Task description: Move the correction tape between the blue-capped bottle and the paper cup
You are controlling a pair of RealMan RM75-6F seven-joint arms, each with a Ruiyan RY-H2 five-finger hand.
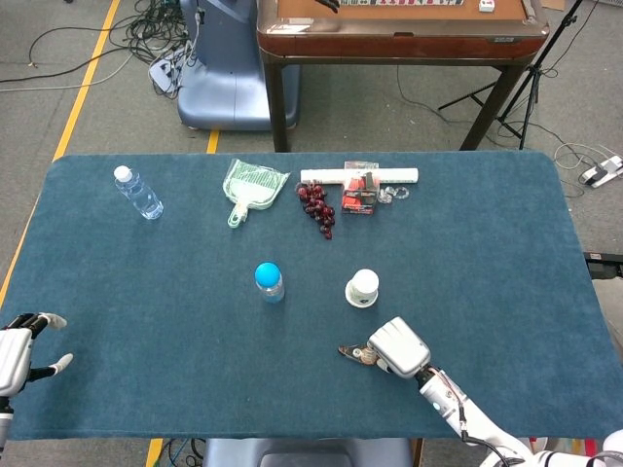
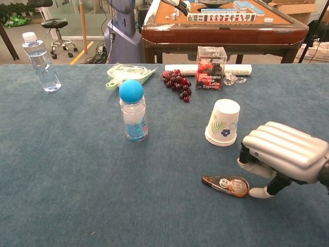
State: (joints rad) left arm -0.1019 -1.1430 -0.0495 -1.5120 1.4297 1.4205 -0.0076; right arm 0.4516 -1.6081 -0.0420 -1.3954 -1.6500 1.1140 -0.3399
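The correction tape (image 1: 352,352) (image 2: 226,185) lies flat on the blue table cloth, in front of the upside-down paper cup (image 1: 362,288) (image 2: 222,122). My right hand (image 1: 394,346) (image 2: 282,157) is just right of it with fingers curled, its thumb touching the tape's right end; I see no clear grip on it. The blue-capped bottle (image 1: 269,280) (image 2: 133,110) stands upright to the left of the cup. My left hand (image 1: 19,345) hovers over the near left table edge with fingers apart, holding nothing.
At the back of the table stand a clear water bottle (image 1: 139,193), a green dustpan (image 1: 251,187), red grapes (image 1: 317,204), a red box (image 1: 359,193) and a white roll (image 1: 321,176). A brown table (image 1: 399,39) stands beyond the far edge.
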